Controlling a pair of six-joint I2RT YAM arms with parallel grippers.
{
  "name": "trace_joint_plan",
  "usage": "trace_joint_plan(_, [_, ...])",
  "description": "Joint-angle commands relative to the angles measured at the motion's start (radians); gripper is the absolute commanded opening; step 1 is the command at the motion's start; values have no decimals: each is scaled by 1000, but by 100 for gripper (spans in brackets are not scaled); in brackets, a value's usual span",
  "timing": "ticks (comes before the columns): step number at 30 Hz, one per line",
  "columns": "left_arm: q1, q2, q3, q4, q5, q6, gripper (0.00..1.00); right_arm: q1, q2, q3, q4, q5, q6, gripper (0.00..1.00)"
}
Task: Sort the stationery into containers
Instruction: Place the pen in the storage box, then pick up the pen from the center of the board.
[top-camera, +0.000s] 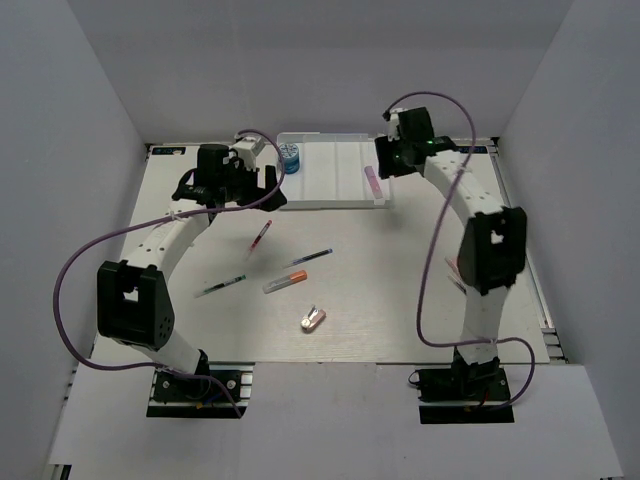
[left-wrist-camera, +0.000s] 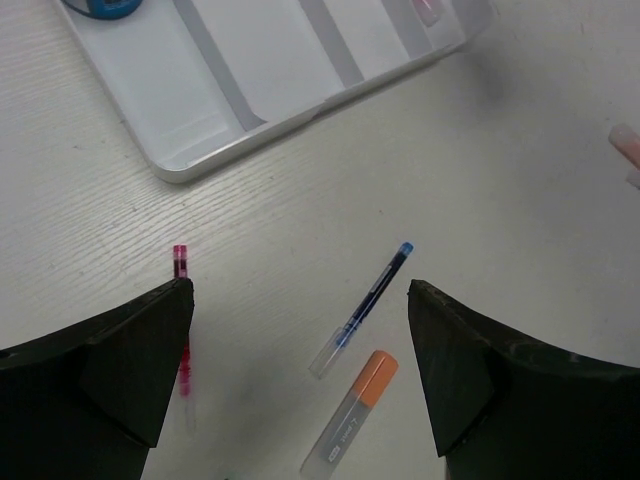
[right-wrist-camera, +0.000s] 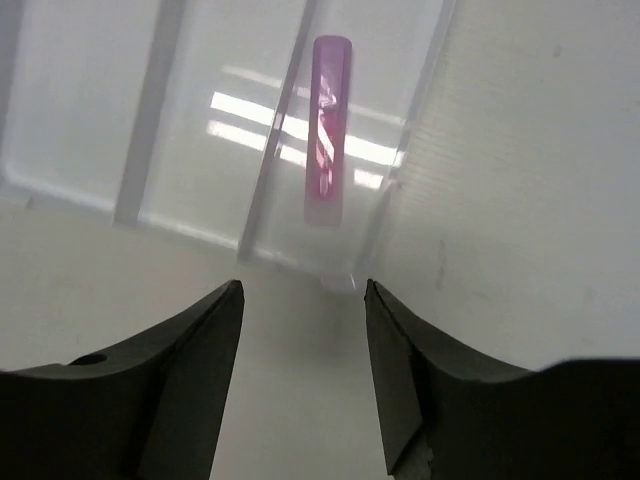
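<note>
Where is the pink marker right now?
The pink marker lies in the rightmost compartment of the white tray, right of the middle in the top view, close to the closing right fingers.

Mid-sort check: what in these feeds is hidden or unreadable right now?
Top view: pinkish item mostly hidden under the right arm; kind unclear.
Top view: small item near the front, too small to identify.
Left wrist view: blue roll cut off by the top edge; red pen partly covered by a finger of the left gripper.
Right wrist view: pink marker, print washed out by glare.
</note>
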Motion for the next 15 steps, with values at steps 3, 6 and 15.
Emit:
trace_joint_plan(3, [2, -33, 42, -48, 123, 63, 95, -70, -434, -311, -99, -49, -283, 58])
trace_joint_plan(6, [2, -33, 50, -67, 121, 94, 94, -115, -544, -471, -192, -40, -361, 58])
trace_joint_plan(15, [2, -61, 33, -63, 155, 106, 94, -270, -696, -838, -188, 37, -518, 45])
